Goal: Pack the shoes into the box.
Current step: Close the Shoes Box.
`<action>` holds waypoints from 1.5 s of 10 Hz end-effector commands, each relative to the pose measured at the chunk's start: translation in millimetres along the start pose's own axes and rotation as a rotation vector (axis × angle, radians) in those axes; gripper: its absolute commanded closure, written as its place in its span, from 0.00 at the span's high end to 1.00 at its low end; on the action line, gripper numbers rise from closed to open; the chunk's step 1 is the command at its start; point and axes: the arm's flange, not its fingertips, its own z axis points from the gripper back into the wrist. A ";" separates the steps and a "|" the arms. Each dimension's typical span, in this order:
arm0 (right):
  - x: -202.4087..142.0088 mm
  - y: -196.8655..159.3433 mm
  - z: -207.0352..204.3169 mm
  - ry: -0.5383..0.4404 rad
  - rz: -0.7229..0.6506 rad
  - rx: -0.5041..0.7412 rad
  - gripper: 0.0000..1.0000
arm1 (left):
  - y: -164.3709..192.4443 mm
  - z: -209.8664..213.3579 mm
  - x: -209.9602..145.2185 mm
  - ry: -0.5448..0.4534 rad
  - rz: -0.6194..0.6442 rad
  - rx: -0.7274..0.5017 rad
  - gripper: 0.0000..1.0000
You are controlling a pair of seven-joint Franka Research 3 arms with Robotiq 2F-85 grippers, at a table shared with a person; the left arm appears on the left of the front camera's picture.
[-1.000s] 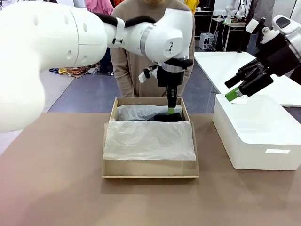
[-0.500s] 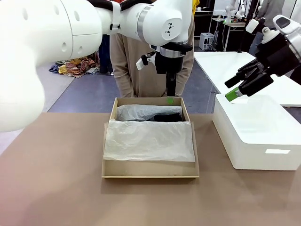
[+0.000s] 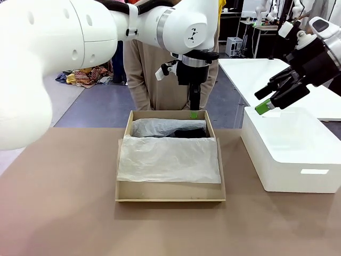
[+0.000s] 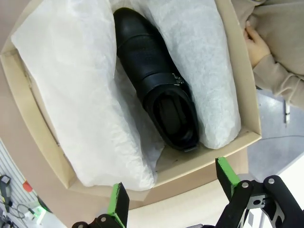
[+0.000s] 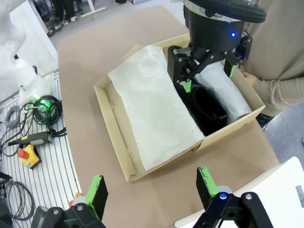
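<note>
the left gripper hangs just above the far right corner of the box, fingers pointing straight down and spread wide with nothing between them. the box sits in the middle of the table, its long side running left to right, and crinkled tissue paper covers the near half.

along the far wall, in a gap in the paper, lies one black shoe. its long axis follows that wall: in the front view the toe points toward the robot's left and the heel opening is at the right end, almost straight below the gripper. from the left wrist camera the shoe runs away from the fingers, so they straddle its width, not its length. i cannot tell whether the second shoe is under the paper.

a person stands close behind the box.

the right gripper is also wide open and empty, held up over the white bin, well apart from the box. the left arm is clearly the nearer one for anything that needs doing at the shoe.
</note>
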 end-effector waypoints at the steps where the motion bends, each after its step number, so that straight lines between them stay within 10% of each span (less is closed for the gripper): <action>1: 1.3 -1.6 -1.8 -0.036 0.019 0.012 1.00 | 1.5 2.0 0.6 -0.003 0.001 0.001 1.00; 5: 1.3 -1.6 -1.8 -0.036 0.019 0.012 1.00 | 0.0 0.0 0.0 0.000 0.000 0.000 1.00; 15: 1.3 -1.6 -1.8 -0.036 0.019 0.012 1.00 | 42.3 97.1 170.6 0.116 -1.222 0.178 1.00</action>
